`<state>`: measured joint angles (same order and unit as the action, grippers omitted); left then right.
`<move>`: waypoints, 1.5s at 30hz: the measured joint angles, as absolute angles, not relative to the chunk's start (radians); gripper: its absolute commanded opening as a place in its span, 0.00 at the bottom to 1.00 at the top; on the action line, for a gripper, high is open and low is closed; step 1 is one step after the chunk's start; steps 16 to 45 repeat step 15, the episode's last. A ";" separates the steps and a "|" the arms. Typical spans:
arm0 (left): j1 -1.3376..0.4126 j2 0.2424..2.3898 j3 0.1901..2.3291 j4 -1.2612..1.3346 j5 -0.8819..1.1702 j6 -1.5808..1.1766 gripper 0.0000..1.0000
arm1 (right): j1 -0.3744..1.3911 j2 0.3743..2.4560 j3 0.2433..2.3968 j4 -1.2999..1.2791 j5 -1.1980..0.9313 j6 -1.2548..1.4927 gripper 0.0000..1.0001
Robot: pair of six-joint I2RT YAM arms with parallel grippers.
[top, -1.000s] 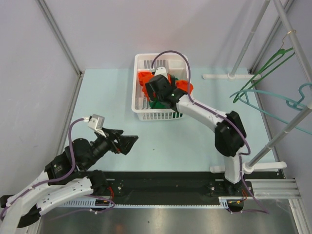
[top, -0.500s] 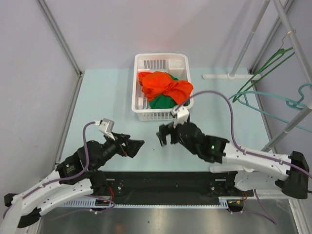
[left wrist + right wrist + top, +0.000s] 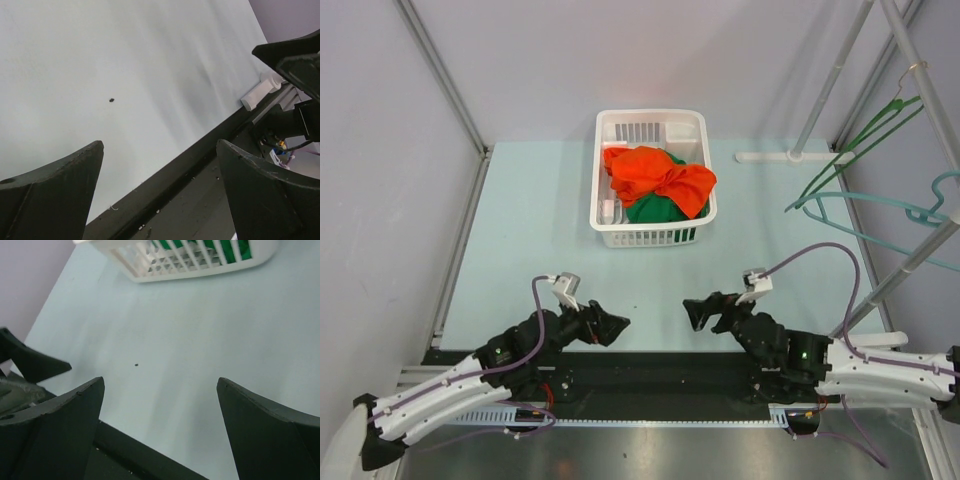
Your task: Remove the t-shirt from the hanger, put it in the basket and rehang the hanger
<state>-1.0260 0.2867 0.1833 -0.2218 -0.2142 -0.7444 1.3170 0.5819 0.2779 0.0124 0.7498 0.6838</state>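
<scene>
An orange t-shirt [image 3: 660,175] lies crumpled over a green garment [image 3: 652,209] in the white basket [image 3: 650,238] at the back middle of the table. Bare wire hangers, a green one [image 3: 865,140] and a teal one [image 3: 880,215], hang on the rack at the right. My left gripper [image 3: 617,325] is open and empty, low near the front edge. My right gripper [image 3: 698,311] is open and empty, facing it across a gap. In the right wrist view the basket [image 3: 200,265] shows at the top with green cloth [image 3: 230,250] behind its slats.
A metal rack [image 3: 910,255] with a white base foot [image 3: 795,157] stands along the right side. A black rail [image 3: 650,375] runs along the table's front edge. Grey walls close in the left and back.
My right arm has drawn back from the basket to the front edge, lying low. My left arm has lowered and moved right towards the centre. The clothes stay in the basket.
</scene>
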 measured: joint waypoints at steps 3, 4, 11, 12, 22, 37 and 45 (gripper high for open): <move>-1.026 0.223 0.126 -0.202 -0.201 -0.772 1.00 | 1.276 0.469 0.200 0.004 0.760 0.752 0.99; -1.026 0.195 0.110 -0.200 -0.197 -0.783 1.00 | 1.253 0.410 0.157 -0.002 0.756 0.779 1.00; -1.026 0.030 0.064 -0.188 -0.187 -0.831 1.00 | 1.125 0.201 0.043 -0.095 0.688 0.900 1.00; -1.026 0.015 0.064 -0.188 -0.187 -0.837 1.00 | 1.116 0.196 0.043 -0.095 0.680 0.916 1.00; -1.026 0.006 0.064 -0.189 -0.187 -0.847 1.00 | 1.100 0.199 0.043 -0.093 0.649 0.945 1.00; -1.026 0.006 0.064 -0.189 -0.187 -0.847 1.00 | 1.100 0.199 0.043 -0.093 0.649 0.945 1.00; -1.026 0.006 0.064 -0.189 -0.187 -0.847 1.00 | 1.100 0.199 0.043 -0.093 0.649 0.945 1.00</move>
